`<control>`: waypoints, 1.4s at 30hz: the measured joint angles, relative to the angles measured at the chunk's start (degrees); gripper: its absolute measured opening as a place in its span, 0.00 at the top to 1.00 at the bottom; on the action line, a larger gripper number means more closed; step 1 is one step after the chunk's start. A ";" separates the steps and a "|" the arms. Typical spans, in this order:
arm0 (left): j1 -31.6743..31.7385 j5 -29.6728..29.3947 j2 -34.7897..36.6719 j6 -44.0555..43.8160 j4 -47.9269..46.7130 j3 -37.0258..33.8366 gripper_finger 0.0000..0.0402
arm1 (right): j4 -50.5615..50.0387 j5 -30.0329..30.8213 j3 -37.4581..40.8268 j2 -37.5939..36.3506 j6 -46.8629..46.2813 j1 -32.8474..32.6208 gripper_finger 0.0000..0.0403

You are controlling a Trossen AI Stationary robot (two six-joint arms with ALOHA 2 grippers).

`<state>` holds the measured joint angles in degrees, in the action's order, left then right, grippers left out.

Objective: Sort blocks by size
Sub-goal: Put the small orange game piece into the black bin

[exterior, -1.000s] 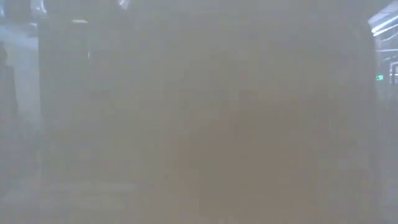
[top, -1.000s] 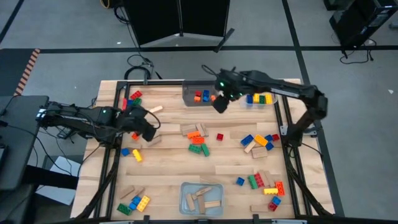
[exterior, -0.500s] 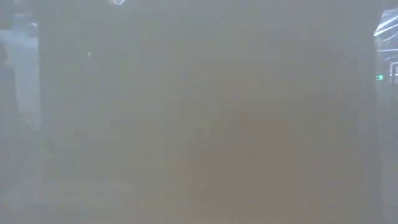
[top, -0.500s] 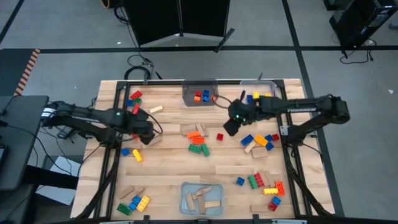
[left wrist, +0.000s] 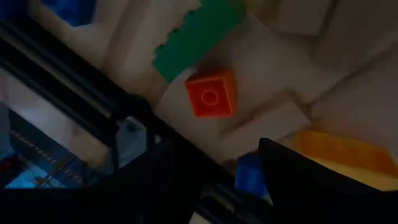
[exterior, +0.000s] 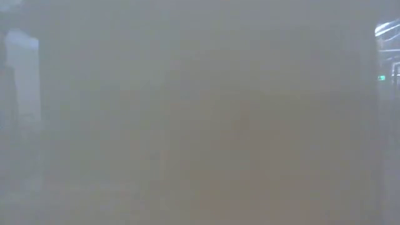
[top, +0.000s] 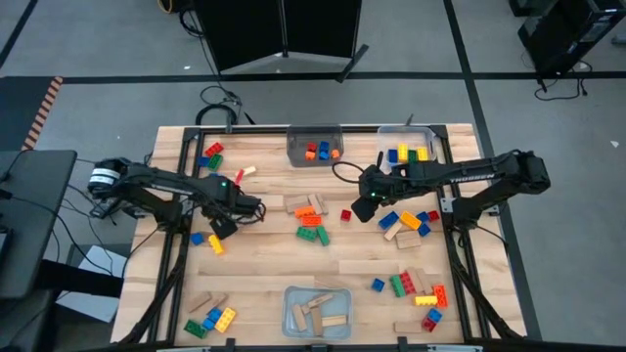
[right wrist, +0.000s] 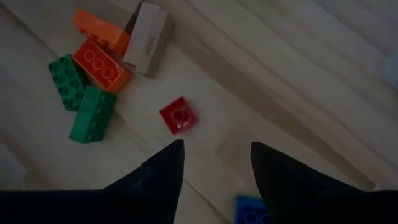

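Studded bricks and tan wooden blocks lie scattered over the wooden table (top: 274,264). My left gripper (top: 223,227) hangs open at the table's left, pointing steeply down. A blue brick (left wrist: 249,174) shows between its fingers and a yellow brick (left wrist: 339,155) beside them; whether it touches either, I cannot tell. My right gripper (top: 362,207) is open over the table's middle right. A small red brick (right wrist: 179,115) lies just ahead of its fingers, untouched. The low view shows only haze.
Clear bins stand at the far centre (top: 293,156), the far right (top: 383,137) and the near centre (top: 290,318), the last holding tan blocks. Green and orange bricks (right wrist: 93,74) and a tan block (right wrist: 148,37) lie beyond the red brick. Black frame rails (top: 184,244) run along both sides.
My right gripper has left the far centre bin, gone toward the near edge and a little right, and sunk above the small red brick. My left gripper has tipped steeply downward and sunk toward the blue and yellow bricks. No block has visibly moved.
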<state>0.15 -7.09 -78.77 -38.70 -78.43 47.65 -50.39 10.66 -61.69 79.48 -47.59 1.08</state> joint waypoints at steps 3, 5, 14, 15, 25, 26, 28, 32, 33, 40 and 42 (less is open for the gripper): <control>2.01 2.42 -0.52 0.81 2.55 -3.58 0.40 | 0.41 0.00 0.00 0.00 0.04 0.00 0.51; 3.11 2.59 -0.30 0.77 6.63 -3.30 0.41 | 0.58 -0.02 0.00 0.02 0.09 0.00 0.51; 11.96 5.48 -0.21 0.33 9.74 -8.04 0.42 | 1.29 -0.26 0.00 0.02 0.14 0.02 0.51; 12.82 6.10 -0.21 1.14 11.06 -8.67 0.42 | 1.33 -0.26 0.00 0.02 0.13 0.02 0.51; 17.11 6.15 -0.34 5.29 14.10 -11.18 0.42 | 1.76 -0.26 0.00 0.04 0.15 0.04 0.51; 17.53 5.72 -0.34 5.57 14.71 -11.51 0.42 | 1.79 -0.26 0.00 0.04 0.15 0.04 0.51; 18.33 5.48 -0.34 5.64 15.99 -12.26 0.42 | 1.82 -0.26 0.00 0.04 0.13 0.04 0.51; 19.47 6.38 -0.30 6.15 18.74 -14.38 0.42 | 1.97 -0.26 0.00 0.04 -0.19 0.04 0.51; 19.67 6.58 -0.17 6.60 19.18 -14.74 0.42 | 1.97 -0.26 0.00 0.04 -0.21 0.03 0.51; 19.76 6.81 -0.30 7.04 19.58 -14.38 0.52 | 2.61 -0.26 0.00 0.04 -0.24 0.02 0.51; 19.73 6.79 -0.32 7.01 19.45 -14.00 0.58 | 2.94 -0.26 0.00 0.04 -0.24 0.02 0.51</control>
<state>19.88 -0.30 -79.09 -31.69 -58.98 33.65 -47.45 10.39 -61.69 79.53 -47.83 1.10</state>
